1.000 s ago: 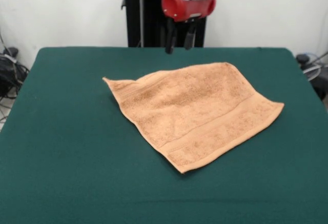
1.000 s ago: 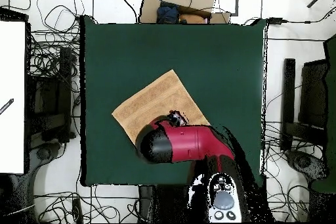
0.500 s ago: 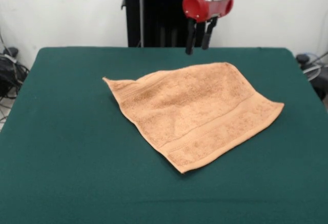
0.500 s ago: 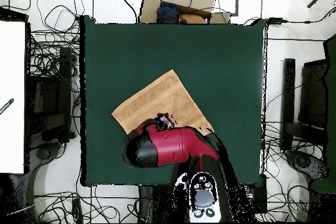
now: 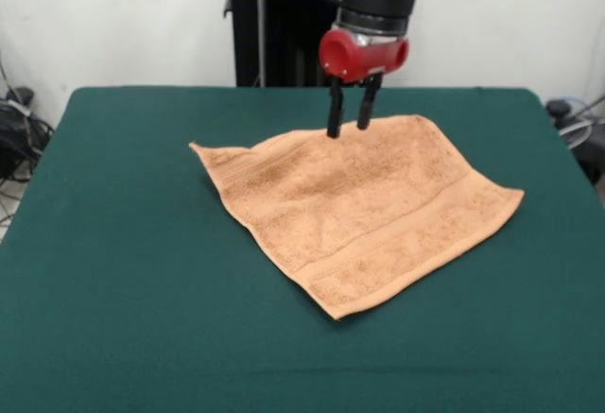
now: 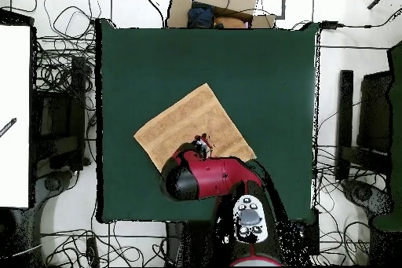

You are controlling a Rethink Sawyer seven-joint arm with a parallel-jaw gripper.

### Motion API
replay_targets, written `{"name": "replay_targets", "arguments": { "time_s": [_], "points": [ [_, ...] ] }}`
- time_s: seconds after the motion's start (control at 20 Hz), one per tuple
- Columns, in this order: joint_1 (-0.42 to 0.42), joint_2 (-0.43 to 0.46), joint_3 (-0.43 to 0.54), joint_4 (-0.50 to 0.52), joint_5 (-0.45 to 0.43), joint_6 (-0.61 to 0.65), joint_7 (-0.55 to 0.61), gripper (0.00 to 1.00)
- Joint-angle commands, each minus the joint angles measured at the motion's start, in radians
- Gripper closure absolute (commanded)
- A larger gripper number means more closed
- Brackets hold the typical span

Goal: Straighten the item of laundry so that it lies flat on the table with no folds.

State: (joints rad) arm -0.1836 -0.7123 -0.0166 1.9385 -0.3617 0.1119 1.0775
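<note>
While the towel [image 5: 359, 210] looks mostly spread already, sitting roughly in the middle of the worktop [image 5: 113, 271] and turned like a diamond, you've still got a bit of business at its back edge, and your hand [image 5: 348, 130] is still coming down above the towel. The front view has the two fingers pointing straight down with a small gap between them, tips in the air well above the towel, and nothing pinched between them as far as I can see. The tips aren't actually touching the terry, just hanging well clear of it. My guess is you're coming down there because that far edge sits slightly raised and wavy compared with the front half, which lies flat with the woven band running straight along the near hem, so a pinch-and-pull away from the towel's centre would be the obvious way to flatten it. From overhead the arm [image 6: 210, 178] covers that same side of the towel [image 6: 188, 119], so no help there. Compared with half a second ago, your hand has dropped a lot lower and slid a little across, from hovering above and behind the towel to lower down above it; the towel itself hasn't budged.
</note>
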Motion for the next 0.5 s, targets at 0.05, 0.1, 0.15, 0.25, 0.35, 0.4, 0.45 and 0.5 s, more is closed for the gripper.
{"name": "replay_targets", "arguments": {
  "time_s": [0.05,0.1,0.15,0.25,0.35,0.4,0.45,0.5],
  "points": [
    [-0.015,0.136,-0.015,0.046,0.007,-0.080,0.248,0.00],
    [-0.017,0.145,-0.016,0.048,0.008,-0.095,0.248,0.00],
    [-0.016,0.157,-0.019,0.048,0.007,-0.112,0.250,0.00],
    [-0.015,0.186,-0.027,0.045,0.006,-0.146,0.253,0.00],
    [-0.017,0.217,-0.032,0.036,0.003,-0.178,0.252,0.00],
    [-0.019,0.227,-0.034,0.033,0.001,-0.187,0.249,0.00],
    [-0.021,0.237,-0.036,0.030,-0.001,-0.196,0.246,0.00],
    [-0.028,0.246,-0.035,0.029,-0.004,-0.207,0.243,0.00]
  ]
}}
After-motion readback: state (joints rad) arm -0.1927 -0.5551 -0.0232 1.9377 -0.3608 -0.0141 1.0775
